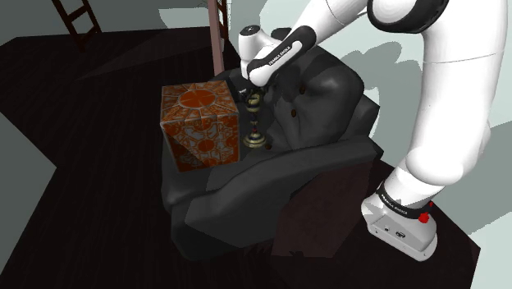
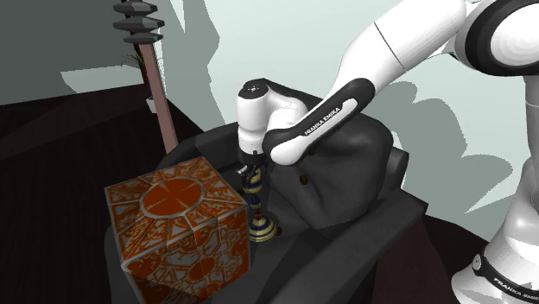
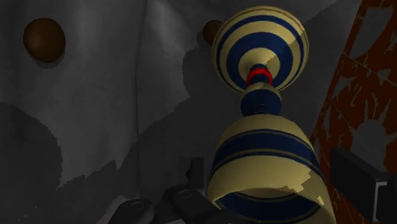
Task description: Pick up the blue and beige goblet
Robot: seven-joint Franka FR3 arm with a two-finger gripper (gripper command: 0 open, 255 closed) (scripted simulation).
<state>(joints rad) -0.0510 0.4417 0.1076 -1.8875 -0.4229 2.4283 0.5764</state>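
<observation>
Blue-and-beige goblet (image 3: pixel 264 146) stands on a dark armchair (image 1: pixel 328 156), cup inside my tool (image 3: pixel 270 172); whether it grips, I cannot tell. Lift straight up, clear of the rust-patterned cube (image 1: pixel 201 123).

"What sort of place is this?"

"A living room in a home. A dark padded armchair (image 1: pixel 328 123), its back studded with round brown buttons (image 3: pixel 43 38), stands on a near-black floor (image 1: pixel 82 123) before pale grey-green walls (image 2: pixel 285 34)."

"And around it?"

"Household pieces. A brown ladder-like rack (image 1: pixel 78 20) stands by the wall, a reddish pole (image 2: pixel 158 95) topped with stacked dark discs rises behind the chair, and an ornate orange-and-grey cube (image 2: pixel 181 224) rests on the chair."
</observation>
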